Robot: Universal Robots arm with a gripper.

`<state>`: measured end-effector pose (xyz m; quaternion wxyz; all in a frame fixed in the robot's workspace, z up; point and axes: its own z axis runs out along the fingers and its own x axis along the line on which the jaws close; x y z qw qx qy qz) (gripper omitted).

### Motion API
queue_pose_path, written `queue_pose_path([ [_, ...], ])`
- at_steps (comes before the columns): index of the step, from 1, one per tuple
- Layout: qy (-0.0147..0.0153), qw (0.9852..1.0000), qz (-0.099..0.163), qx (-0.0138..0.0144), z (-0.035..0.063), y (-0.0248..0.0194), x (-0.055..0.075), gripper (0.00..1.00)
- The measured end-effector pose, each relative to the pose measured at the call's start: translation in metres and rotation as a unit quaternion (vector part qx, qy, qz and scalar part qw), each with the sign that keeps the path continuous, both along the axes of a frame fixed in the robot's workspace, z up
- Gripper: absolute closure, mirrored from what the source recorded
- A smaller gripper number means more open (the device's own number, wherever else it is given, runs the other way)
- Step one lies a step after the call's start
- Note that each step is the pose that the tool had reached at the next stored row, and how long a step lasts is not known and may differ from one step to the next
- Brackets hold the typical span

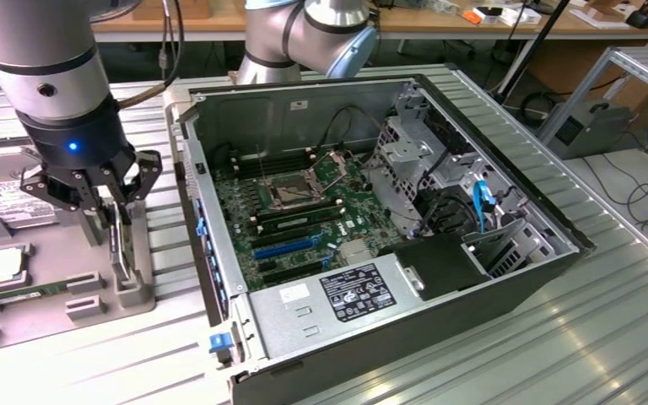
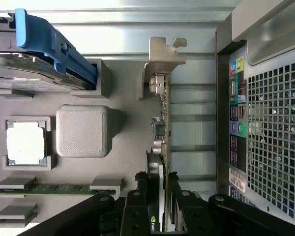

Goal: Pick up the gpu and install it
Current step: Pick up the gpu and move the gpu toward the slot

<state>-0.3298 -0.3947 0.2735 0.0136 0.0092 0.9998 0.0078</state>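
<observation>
The gripper [image 1: 114, 221] hangs straight down over the grey tray [image 1: 31, 295] on the exterior view's left. The gpu [image 1: 125, 253] is upright, thin edge down, at the top of a slot of that tray, right under the gripper.

In the wrist view the gripper [image 2: 159, 206] has one finger on each side of the gpu [image 2: 163, 128]. The fingers are only partly closed, because the card sits between them. They look snug against it, so the gripper seems to be holding the card. The card is already being lifted, with its lower end up at the top of its slot.

The card's long side runs from near to far in the exterior view. The fingers squeeze across its thin side. Its silver end bracket [image 2: 164, 56] sticks out past the gripper.

The open computer case [image 1: 504, 278] lies on the exterior view's right, just beside the tray. The blue slots [image 1: 279, 249] on its green board are well apart from the card. A hard drive [image 1: 9, 202] also sits in the tray, on the far left side.
</observation>
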Motion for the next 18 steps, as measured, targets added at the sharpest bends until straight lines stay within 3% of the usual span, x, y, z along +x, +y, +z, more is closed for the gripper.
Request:
queue_pose_path([
  [7,0.0001,1.0,0.0,0.0002,0.0144,0.0,0.0,0.73],
  [18,0.0001,1.0,0.0,0.0029,0.0407,0.0,0.0,0.73],
])
